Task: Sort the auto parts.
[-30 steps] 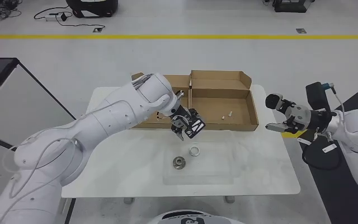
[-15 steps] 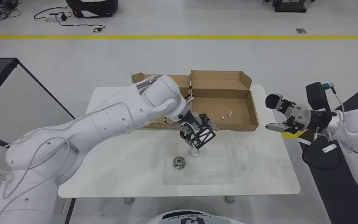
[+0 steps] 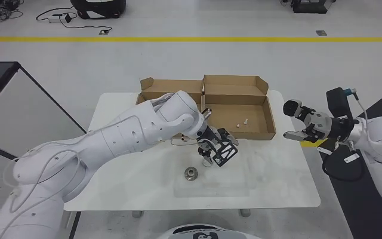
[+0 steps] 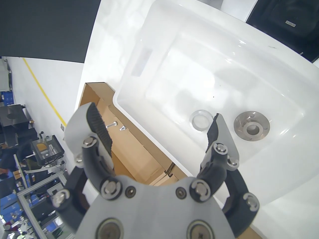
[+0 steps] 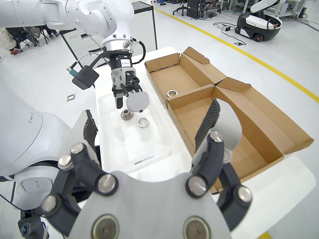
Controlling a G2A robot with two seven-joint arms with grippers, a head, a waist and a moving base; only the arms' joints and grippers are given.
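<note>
A silver ring and a flanged metal hub lie side by side in a clear shallow tray. My left gripper hangs open and empty over the tray's edge nearest the boxes, one fingertip close above the ring. In the top view the left gripper is just right of the hub. From the right wrist view, the ring and hub sit under the left gripper. My right gripper is held open and empty off the table's right edge.
Two open cardboard boxes stand behind the tray. The left box holds one ring. The right box holds small bolts. The white table has bare surface right of the tray.
My left gripper has swung right and toward the table's front, from the front wall of the boxes to above the ring in the tray. The right arm has stayed put.
</note>
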